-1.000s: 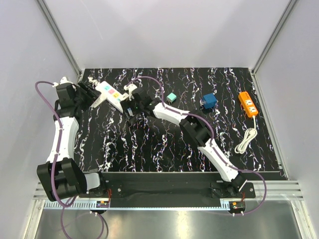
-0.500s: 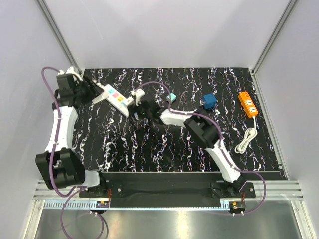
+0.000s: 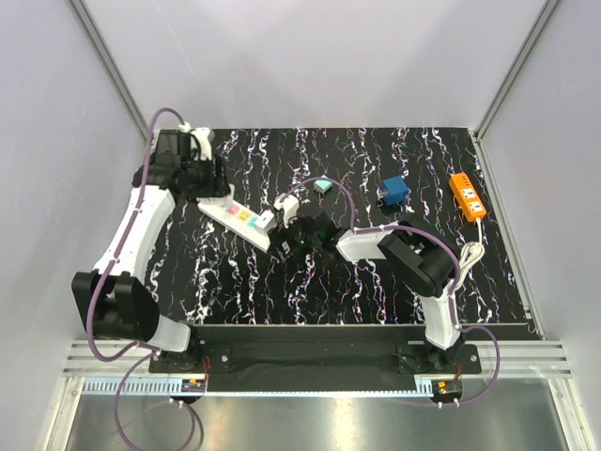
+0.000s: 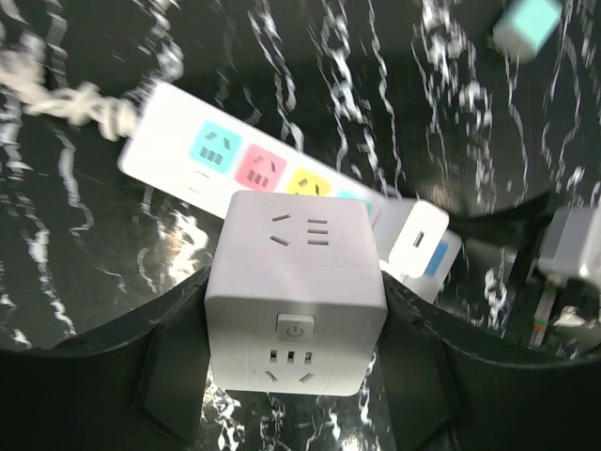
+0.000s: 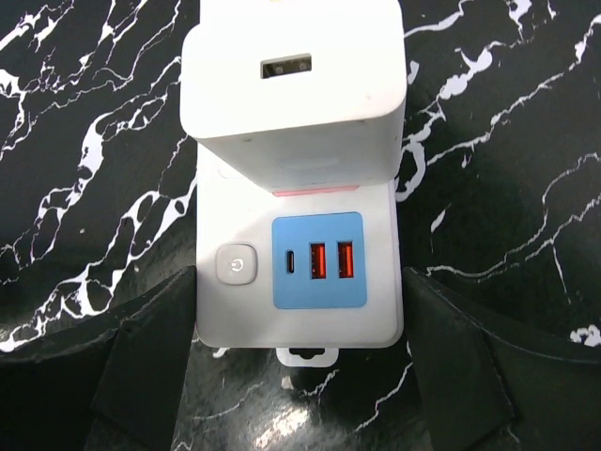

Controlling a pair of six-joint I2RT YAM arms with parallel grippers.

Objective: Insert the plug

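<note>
Black marbled table [image 3: 235, 291] is carrying the white power strip [image 3: 237, 218]. The left gripper [image 3: 208, 174] is clamping the cube plug [image 4: 299, 282] over it. The right gripper [image 5: 300, 291] is straddling the strip's end, and I cannot tell whether it is pressing. If the strip is sliding or the plug is tilting, the prongs are probably missing their holes.

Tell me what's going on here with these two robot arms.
The left gripper holds a white cube socket high over a white power strip that lies on the black marbled table. The right gripper is clamped on the strip's USB end, apparently steadying it, next to a white USB charger already plugged in. The cube does not look inserted yet.
</note>
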